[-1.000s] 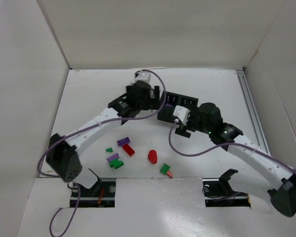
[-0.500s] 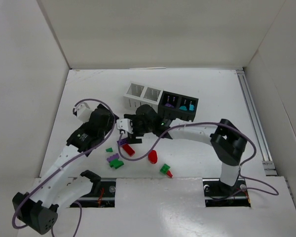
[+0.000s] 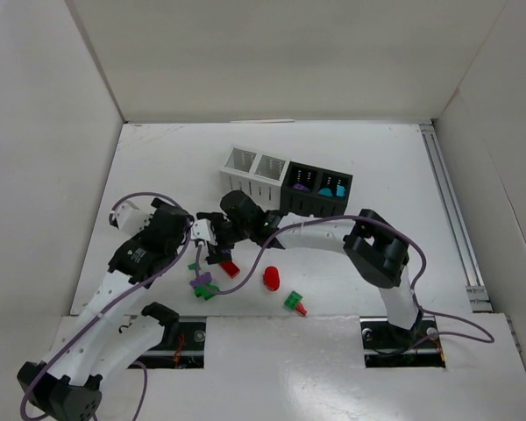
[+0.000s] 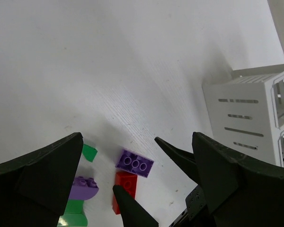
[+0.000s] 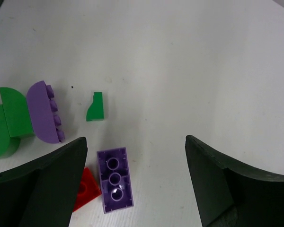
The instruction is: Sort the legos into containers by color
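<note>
two end effectors hung over the loose legos point(image 3: 203, 287) on the near side of the table point(image 3: 158, 167), and we saw both with their fingers spread wide and holding nothing. the right end effector point(image 5: 135, 141) hung low over a purple brick point(image 5: 114, 178), which lay flat on the table between its fingers without touching either. a red brick point(image 5: 85, 191) lay just beside that brick, a small green piece point(image 5: 95, 107) sat a little beyond, and a rounded purple piece point(image 5: 45, 118) touched a green one point(image 5: 12, 118) further left. the left end effector point(image 4: 136, 138) pointed at the same spot from the other side, and its camera caught the right one's dark fingertips point(image 4: 173, 153) on either side of the purple brick. a red oval point(image 3: 272, 278) and a green and red pair point(image 3: 294, 303) lay apart to the right. the containers point(image 3: 285, 178) stood behind, well apart from the pile: two white cups point(image 3: 256, 164), then a black cup holding a purple piece point(image 3: 298, 186) and a black cup holding a teal one point(image 3: 340, 190).
</note>
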Available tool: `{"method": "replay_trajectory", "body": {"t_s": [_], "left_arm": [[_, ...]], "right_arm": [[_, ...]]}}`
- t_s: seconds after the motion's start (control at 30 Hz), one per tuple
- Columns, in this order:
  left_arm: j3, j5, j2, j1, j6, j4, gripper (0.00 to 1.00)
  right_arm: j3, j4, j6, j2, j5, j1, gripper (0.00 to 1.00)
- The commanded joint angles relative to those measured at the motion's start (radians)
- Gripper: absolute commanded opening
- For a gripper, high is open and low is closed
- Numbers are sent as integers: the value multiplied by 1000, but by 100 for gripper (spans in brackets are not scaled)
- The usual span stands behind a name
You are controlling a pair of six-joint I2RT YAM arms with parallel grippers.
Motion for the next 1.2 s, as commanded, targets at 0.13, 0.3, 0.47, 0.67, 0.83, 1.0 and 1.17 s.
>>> {"method": "replay_trajectory", "body": {"t_s": [0.13,0.3,0.47,0.67,0.83,1.0,1.17], "left_arm": [[10,14,-73,-23,-69,0,99],[-13,-6,-73,-23,-83,-1,99],[-52,-15,-43,-23,-95,19,99],[-52,-59,3,-23,-115,19,99],[-78,-108,26,-23,-150,28,99],[-78,-150,92,52,-155,49,99],[-78,11,138,280,70,206,99]], "right_arm": [[22,-17,70,93,42,3,88],[0,-17,99,116,88,12,87],[-79,47,118,72,118,12,86],[-103,85,108,24,83,12,85],[-103,104,72,-15,43,12,85],[-125,104,61,-49,0,12,85],[-116,113,61,-40,11,12,85]]}}
